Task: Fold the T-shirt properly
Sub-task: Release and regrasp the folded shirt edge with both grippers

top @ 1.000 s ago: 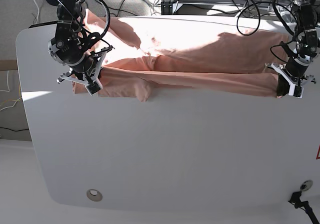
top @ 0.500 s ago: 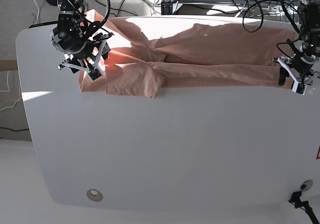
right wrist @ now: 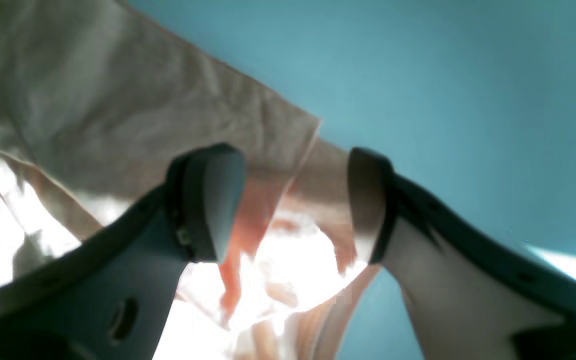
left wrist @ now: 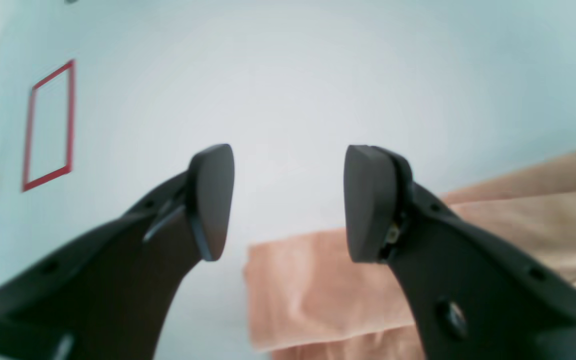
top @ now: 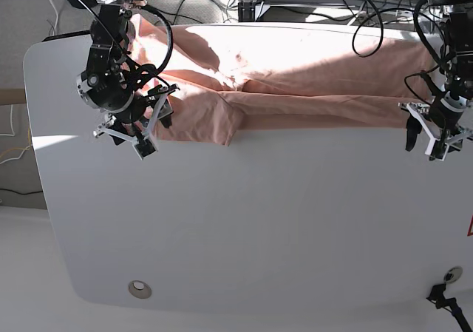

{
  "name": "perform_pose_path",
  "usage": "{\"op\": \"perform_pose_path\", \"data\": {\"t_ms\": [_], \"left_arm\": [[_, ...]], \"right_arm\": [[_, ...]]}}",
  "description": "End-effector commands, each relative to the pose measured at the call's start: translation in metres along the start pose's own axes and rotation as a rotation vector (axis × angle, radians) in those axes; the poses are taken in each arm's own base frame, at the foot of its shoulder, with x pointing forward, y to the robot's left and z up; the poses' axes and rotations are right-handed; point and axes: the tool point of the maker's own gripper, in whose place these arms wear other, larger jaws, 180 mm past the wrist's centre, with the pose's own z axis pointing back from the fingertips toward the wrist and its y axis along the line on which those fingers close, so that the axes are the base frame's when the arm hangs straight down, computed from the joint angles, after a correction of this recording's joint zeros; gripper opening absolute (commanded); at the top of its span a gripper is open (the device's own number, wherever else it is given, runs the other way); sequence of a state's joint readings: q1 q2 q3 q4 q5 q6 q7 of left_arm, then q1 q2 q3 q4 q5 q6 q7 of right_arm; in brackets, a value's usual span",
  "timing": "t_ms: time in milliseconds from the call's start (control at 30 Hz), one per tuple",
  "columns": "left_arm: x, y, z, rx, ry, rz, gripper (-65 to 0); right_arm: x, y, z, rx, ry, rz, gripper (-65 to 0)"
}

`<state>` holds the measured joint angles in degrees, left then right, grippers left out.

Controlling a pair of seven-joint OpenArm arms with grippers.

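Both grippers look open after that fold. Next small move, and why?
Probably lower both arms to the shirt. The left gripper and right gripper stand open, holding nothing, and the salmon-pink cotton T-shirt lies folded lengthwise on the white table, ready for regrasping.

Two black arms are seen in the base view, each wrapped by loose black cables that hang in loops. The left tool (top: 431,140) and the right tool (top: 127,138) are built of black parts with white brackets near the tips. In the wrist views, dark moulded fingers (left wrist: 208,200) with smooth rounded pads are shown, and a small round hole is seen in each finger body.
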<state>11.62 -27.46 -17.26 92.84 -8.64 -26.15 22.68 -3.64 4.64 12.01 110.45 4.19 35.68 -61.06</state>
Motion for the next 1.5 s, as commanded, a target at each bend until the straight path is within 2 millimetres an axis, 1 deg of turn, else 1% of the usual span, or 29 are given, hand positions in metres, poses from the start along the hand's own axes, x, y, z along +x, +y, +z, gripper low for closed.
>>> {"op": "perform_pose_path", "data": {"t_ms": [0, 33, 133, 200, 333, 400, 467, 533, 633, 700, 767, 967, 1000, 1033, 1067, 1167, 1200, 1267, 1333, 1400, 1467], "left_arm": [[0.01, 0.005, 0.001, 0.015, -0.028, -0.018, -31.8], [0.007, -0.001, 0.0, 0.005, -0.026, -0.004, -31.8], [-0.005, -0.011, 0.002, -0.011, -0.002, 0.01, -31.8], [-0.01, -0.016, 0.003, -0.019, 0.006, 0.02, -31.8], [-0.016, -0.017, 0.002, -0.021, 0.021, 0.028, -31.8], [-0.022, -0.017, 0.001, -0.021, 0.036, 0.035, -31.8], [-0.024, -0.016, 0.001, -0.02, 0.04, 0.036, -31.8], [-0.024, -0.016, 0.0, -0.021, 0.042, 0.037, -31.8], [-0.024, -0.016, 0.0, -0.021, 0.041, 0.039, -31.8], [-0.024, -0.016, 0.0, -0.021, 0.041, 0.039, -31.8], [-0.024, -0.017, 0.0, -0.022, 0.041, 0.041, -31.8], [-0.024, -0.016, -0.001, -0.021, 0.04, 0.041, -31.8], [-0.024, -0.016, -0.001, -0.021, 0.04, 0.041, -31.8], [-0.024, -0.016, -0.001, -0.021, 0.041, 0.041, -31.8], [-0.024, -0.016, -0.001, -0.021, 0.041, 0.041, -31.8], [-0.024, -0.017, -0.001, -0.023, 0.041, 0.042, -31.8], [-0.024, -0.017, -0.001, -0.023, 0.041, 0.042, -31.8], [-0.024, -0.017, -0.001, -0.023, 0.041, 0.042, -31.8], [-0.024, -0.017, -0.001, -0.023, 0.041, 0.042, -31.8], [-0.024, -0.017, -0.001, -0.023, 0.041, 0.042, -31.8], [-0.024, -0.017, -0.001, -0.023, 0.041, 0.042, -31.8]], "right_arm": [[0.012, -0.005, -0.008, 0.009, -0.034, -0.027, -30.0], [0.016, -0.003, -0.015, 0.028, -0.046, -0.048, -30.2], [0.021, -0.004, -0.029, 0.051, -0.067, -0.081, -30.2], [0.016, -0.002, -0.037, 0.066, -0.051, -0.095, -30.2], [-0.006, -0.011, -0.044, 0.064, -0.02, -0.163, -30.2], [-0.02, -0.008, -0.047, 0.072, 0.006, -0.181, -30.2], [-0.025, -0.007, -0.047, 0.075, 0.015, -0.191, -30.2], [-0.03, -0.001, -0.047, 0.099, 0.013, -0.209, -30.2], [-0.029, 0.008, -0.046, 0.134, -0.002, -0.23, -30.2], [-0.033, 0.013, -0.046, 0.15, -0.001, -0.241, -30.2], [-0.031, 0.017, -0.045, 0.169, -0.015, -0.257, -30.2], [-0.028, 0.019, -0.045, 0.183, -0.029, -0.269, -30.4], [-0.027, 0.02, -0.045, 0.188, -0.035, -0.273, -31.8], [-0.025, 0.021, -0.044, 0.195, -0.042, -0.279, -35.5], [-0.024, 0.022, -0.044, 0.201, -0.048, -0.282, -41.0], [-0.02, 0.024, -0.043, 0.217, -0.064, -0.295, -63.6], [-0.019, 0.024, -0.043, 0.221, -0.066, -0.298, -65.0], [-0.016, 0.027, -0.043, 0.234, -0.076, -0.3, -65.0], [-0.007, 0.039, -0.041, 0.27, -0.095, -0.275, -65.0], [0.002, 0.05, -0.033, 0.309, -0.135, -0.273, -65.0], [0.012, 0.056, -0.019, 0.331, -0.187, -0.272, -65.0]]}}
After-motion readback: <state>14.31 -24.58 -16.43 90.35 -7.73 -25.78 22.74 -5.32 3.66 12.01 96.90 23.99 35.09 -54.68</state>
